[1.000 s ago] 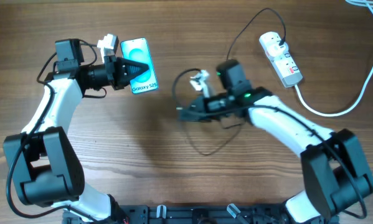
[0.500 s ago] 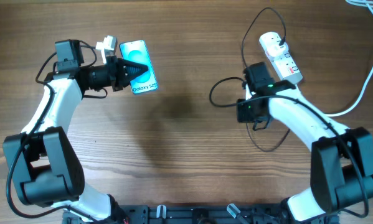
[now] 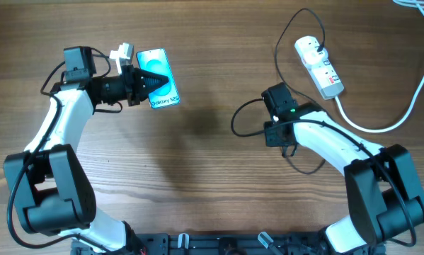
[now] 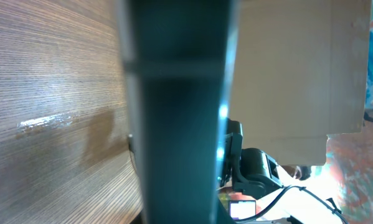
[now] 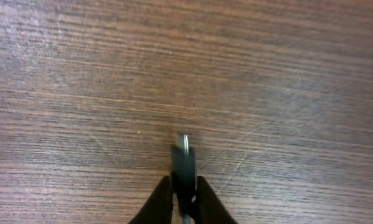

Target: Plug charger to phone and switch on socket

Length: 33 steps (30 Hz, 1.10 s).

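Note:
The phone (image 3: 155, 58) with its teal screen sits at the upper left, and my left gripper (image 3: 151, 79) is shut on it. In the left wrist view the phone (image 4: 180, 112) fills the middle as a dark slab and hides the jaws. The charger (image 3: 234, 120) is a thin black cable that loops over the table from the socket (image 3: 319, 67). My right gripper (image 5: 184, 186) points down at the wood and is slightly open around the charger's plug (image 5: 184, 158), whose metallic tip sticks out ahead. From overhead, the right gripper (image 3: 274, 133) is right of centre, far from the phone.
A thick white cord (image 3: 403, 113) runs from the socket off the right edge. Slack black cable (image 3: 304, 166) curls under my right forearm. Bare wood lies between the two arms.
My right arm has swung from the table's middle back to the right, then slightly left, and has dragged the cable loop with it. The left arm and the phone have stayed still.

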Each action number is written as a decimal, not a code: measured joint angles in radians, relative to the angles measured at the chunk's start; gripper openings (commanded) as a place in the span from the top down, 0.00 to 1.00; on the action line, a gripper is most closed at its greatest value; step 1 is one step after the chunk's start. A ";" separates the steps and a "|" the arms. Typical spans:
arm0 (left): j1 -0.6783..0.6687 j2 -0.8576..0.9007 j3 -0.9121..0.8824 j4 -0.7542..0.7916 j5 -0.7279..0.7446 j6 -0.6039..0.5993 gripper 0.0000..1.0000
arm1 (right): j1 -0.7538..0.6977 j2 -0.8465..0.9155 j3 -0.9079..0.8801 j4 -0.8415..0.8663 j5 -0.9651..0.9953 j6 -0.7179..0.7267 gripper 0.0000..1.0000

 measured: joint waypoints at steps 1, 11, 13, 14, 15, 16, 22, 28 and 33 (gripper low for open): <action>0.000 0.000 0.000 0.000 0.000 0.000 0.96 | 0.000 0.000 -0.006 0.007 -0.001 0.001 0.68; 0.000 0.000 0.000 -0.001 0.000 0.000 0.96 | -0.001 -0.008 -0.007 -0.034 -0.013 0.004 0.67; 0.000 0.000 0.000 -0.001 0.000 0.000 0.96 | -0.001 -0.009 -0.007 -0.048 -0.031 -0.002 0.72; 0.000 0.000 0.000 -0.001 0.000 0.000 0.96 | -0.001 -0.009 -0.007 -0.050 -0.040 -0.007 0.72; 0.000 0.000 0.000 -0.001 0.000 0.000 0.96 | -0.001 -0.009 -0.007 -0.051 -0.052 -0.010 0.73; 0.000 0.000 0.000 -0.001 0.000 0.000 0.96 | -0.001 -0.009 -0.007 -0.050 -0.057 -0.016 0.75; 0.000 0.000 0.000 -0.001 0.000 0.000 0.96 | -0.001 -0.009 -0.009 -0.034 -0.073 -0.031 0.77; 0.000 0.000 0.000 -0.001 0.000 0.000 0.96 | -0.001 -0.009 -0.011 -0.018 -0.061 -0.055 0.79; 0.000 0.000 0.000 -0.001 0.000 0.000 0.96 | -0.003 -0.009 -0.011 -0.011 -0.058 -0.090 0.83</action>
